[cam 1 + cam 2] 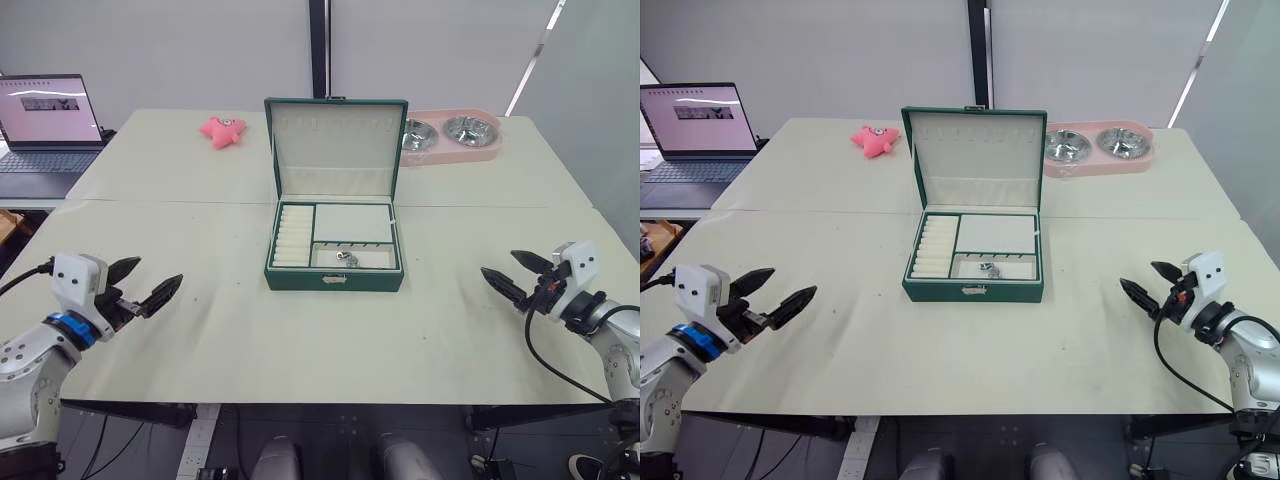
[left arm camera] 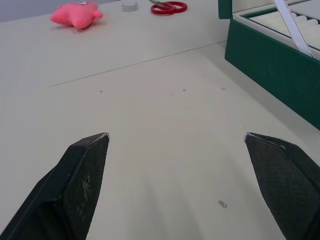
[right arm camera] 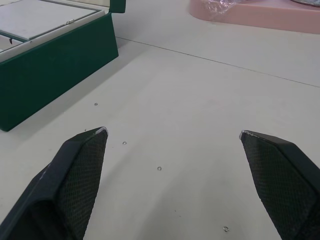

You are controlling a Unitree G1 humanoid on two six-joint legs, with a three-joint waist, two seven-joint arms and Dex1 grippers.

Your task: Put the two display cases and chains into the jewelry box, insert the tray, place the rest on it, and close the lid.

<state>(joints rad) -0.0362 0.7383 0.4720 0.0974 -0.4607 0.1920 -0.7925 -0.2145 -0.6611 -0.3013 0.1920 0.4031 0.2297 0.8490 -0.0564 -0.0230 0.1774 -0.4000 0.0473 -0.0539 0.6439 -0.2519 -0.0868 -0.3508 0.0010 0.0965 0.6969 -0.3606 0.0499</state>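
The dark green jewelry box (image 1: 335,281) stands at mid-table with its lid (image 1: 335,140) raised upright. The tray (image 1: 353,222) sits inside it, ring rolls on the left. A small silver item (image 1: 347,259) lies in the tray's front compartment; I cannot tell what it is. The display cases and chains are out of view. My left gripper (image 1: 158,272) hovers open over the table, front-left of the box, with nothing between its fingers. My right gripper (image 1: 498,262) is open and empty at the front right. The wrist views show each gripper, left (image 2: 176,136) and right (image 3: 172,131), spread wide above bare tabletop.
A laptop (image 1: 45,120) is at the far left, a pink star plush (image 1: 222,130) behind the box on the left, and a pink double-bowl tray (image 1: 450,135) at the back right. Red scissors (image 2: 169,7) lie far back. Tiny metal rings (image 3: 159,168) dot the tabletop.
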